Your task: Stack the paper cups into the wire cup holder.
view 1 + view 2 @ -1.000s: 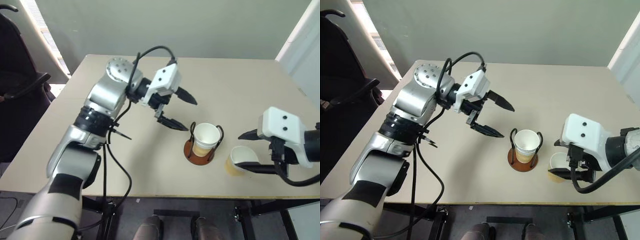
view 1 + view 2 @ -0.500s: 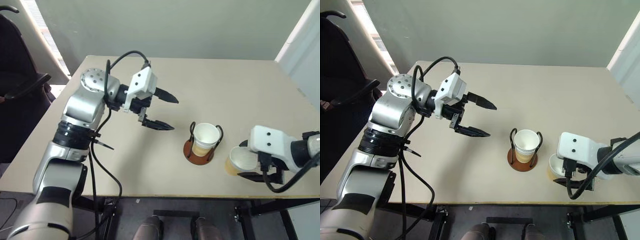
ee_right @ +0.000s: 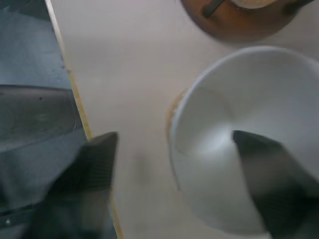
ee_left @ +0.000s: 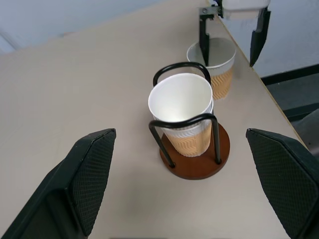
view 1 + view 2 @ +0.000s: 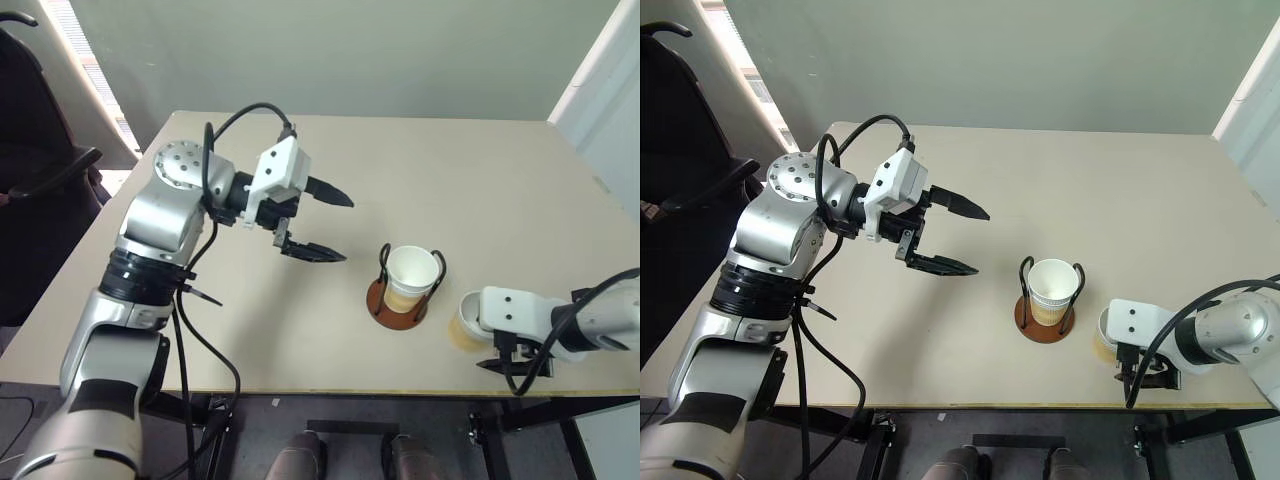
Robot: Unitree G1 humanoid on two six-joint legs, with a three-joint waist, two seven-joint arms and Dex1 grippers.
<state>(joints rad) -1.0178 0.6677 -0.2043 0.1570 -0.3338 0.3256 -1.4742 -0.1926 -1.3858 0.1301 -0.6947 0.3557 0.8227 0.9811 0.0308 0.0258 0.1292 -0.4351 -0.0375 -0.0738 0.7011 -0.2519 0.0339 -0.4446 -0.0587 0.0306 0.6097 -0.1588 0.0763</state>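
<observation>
The wire cup holder (image 5: 385,305) stands on the table right of centre, with a paper cup (image 4: 180,99) upright between its black loops; a second rim seems to sit just below the top one. A loose paper cup (image 4: 219,74) stands upright to its right, near the table's front edge. My right gripper (image 4: 231,32) is lowered over this cup and open, with one finger (image 3: 261,159) inside the cup and the other (image 3: 94,164) outside its wall, toward the table edge. My left gripper (image 5: 345,228) hovers open and empty, left of the holder.
The beige table (image 5: 460,170) stretches bare behind the holder. Its front edge (image 5: 400,392) runs close to the loose cup. A black chair (image 5: 40,170) stands off the table's left side, and a white panel (image 5: 610,100) at the right.
My right gripper has sunk onto the loose cup, one finger going inside it. The left gripper drew back to the left, away from the holder, still open.
</observation>
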